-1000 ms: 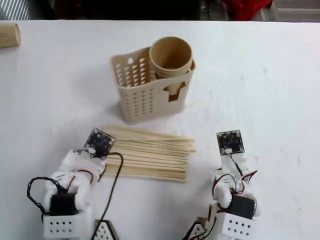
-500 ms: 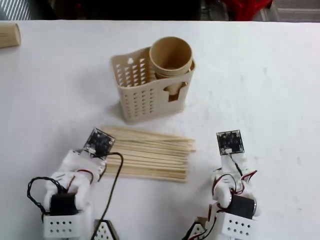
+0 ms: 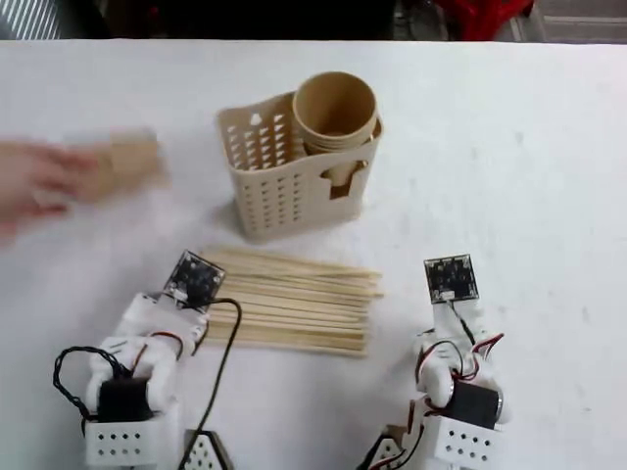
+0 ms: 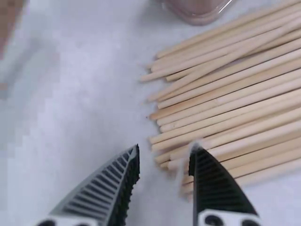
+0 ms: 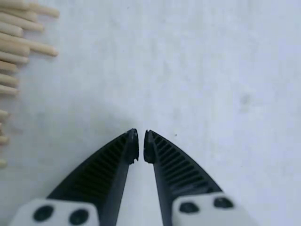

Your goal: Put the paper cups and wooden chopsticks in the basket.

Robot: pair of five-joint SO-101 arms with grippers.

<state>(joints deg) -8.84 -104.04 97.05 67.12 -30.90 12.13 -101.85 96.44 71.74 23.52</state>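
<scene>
High view, one basket (image 3: 284, 196) holding stacked cups (image 3: 338, 134), left fingers (image 4: 115, 188) apart, right fingers (image 5: 110, 169) together

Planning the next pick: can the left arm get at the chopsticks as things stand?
Probably yes: the left gripper is open at the ends of the chopsticks, nothing lying between.

Left arm (image 3: 132, 382): white shell, black servo, looped black cable, red wire, perforated base. Right arm (image 3: 458, 397): same shell, red and black wiring. Both wrists carry square black camera boards (image 3: 451, 279). Left gripper (image 4: 162, 155), right gripper (image 5: 140, 141): black ribbed fingers, white mounts, dark screw holes.
</scene>
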